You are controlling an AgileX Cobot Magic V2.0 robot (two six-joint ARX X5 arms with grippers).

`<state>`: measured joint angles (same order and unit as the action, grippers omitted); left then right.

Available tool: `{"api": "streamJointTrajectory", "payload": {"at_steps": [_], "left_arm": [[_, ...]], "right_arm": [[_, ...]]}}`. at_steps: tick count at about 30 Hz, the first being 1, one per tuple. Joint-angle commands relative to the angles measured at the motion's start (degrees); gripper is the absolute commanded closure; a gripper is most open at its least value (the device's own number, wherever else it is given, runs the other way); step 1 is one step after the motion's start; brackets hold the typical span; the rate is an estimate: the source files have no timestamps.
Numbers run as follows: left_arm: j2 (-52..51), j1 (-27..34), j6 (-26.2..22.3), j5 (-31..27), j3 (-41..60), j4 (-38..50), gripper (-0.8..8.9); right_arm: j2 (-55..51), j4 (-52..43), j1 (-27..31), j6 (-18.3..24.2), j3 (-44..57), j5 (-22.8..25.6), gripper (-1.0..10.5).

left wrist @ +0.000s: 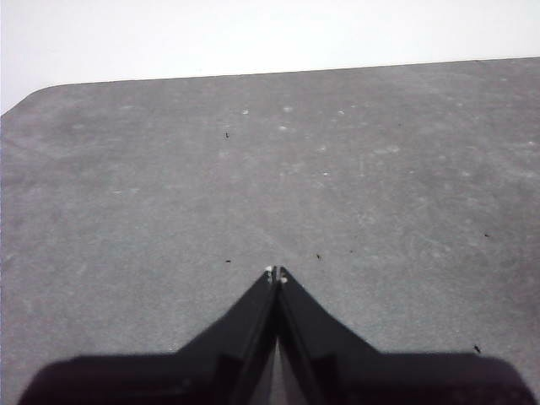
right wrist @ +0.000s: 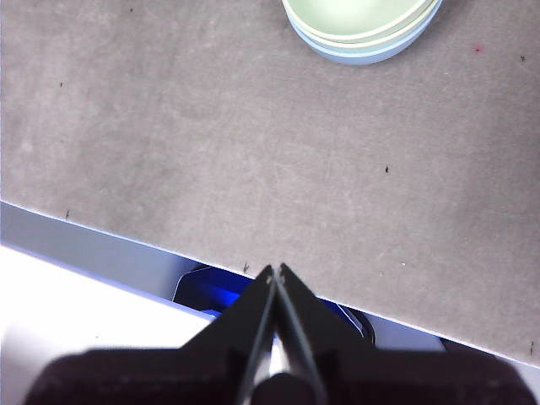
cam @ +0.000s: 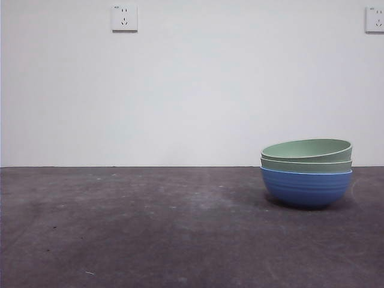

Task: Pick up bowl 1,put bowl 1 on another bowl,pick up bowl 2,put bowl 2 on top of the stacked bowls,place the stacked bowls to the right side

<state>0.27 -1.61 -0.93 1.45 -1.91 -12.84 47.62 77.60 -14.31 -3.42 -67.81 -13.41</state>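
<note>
The stacked bowls [cam: 306, 173] stand on the grey table at the right in the front view: a blue bowl [cam: 306, 188] at the bottom with two pale green bowls [cam: 306, 150] nested in it. The right wrist view shows the same stack [right wrist: 363, 29] from above, far ahead of my right gripper [right wrist: 276, 268], which is shut and empty over the table's edge. My left gripper [left wrist: 276, 272] is shut and empty over bare table, with no bowl in its view. Neither arm shows in the front view.
The grey table top [cam: 150, 228] stretches left of the stack. A white wall with two sockets [cam: 124, 18] stands behind. The table's edge [right wrist: 126, 232] and a blue-lit object [right wrist: 221, 297] below it show in the right wrist view.
</note>
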Motion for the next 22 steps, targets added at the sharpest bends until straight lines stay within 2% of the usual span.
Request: {"api": "streamJointTrajectory", "payload": {"at_steps": [1, 14, 15, 16, 19, 22], "left_arm": [[-0.2, 0.2, 0.5, 0.1, 0.8, 0.2, 8.17], [-0.2, 0.2, 0.5, 0.1, 0.8, 0.2, 8.17], [-0.2, 0.2, 0.5, 0.1, 0.8, 0.2, 8.17], [-0.2, 0.2, 0.5, 0.1, 0.8, 0.2, 8.17], [-0.2, 0.2, 0.5, 0.1, 0.8, 0.2, 8.17], [-0.2, 0.2, 0.5, 0.1, 0.8, 0.2, 8.17]], "right_arm": [[-0.1, 0.7, -0.1, 0.1, 0.2, 0.1, 9.5], [-0.1, 0.7, -0.1, 0.1, 0.2, 0.1, 9.5], [-0.2, 0.6, 0.0, 0.5, 0.2, 0.2, 9.5], [-0.8, -0.2, 0.3, 3.2, 0.2, 1.2, 9.5], [-3.8, -6.9, 2.3, 4.4, 0.4, 3.2, 9.5], [-8.5, -17.2, 4.3, 3.7, 2.3, -0.2, 9.5]]}}
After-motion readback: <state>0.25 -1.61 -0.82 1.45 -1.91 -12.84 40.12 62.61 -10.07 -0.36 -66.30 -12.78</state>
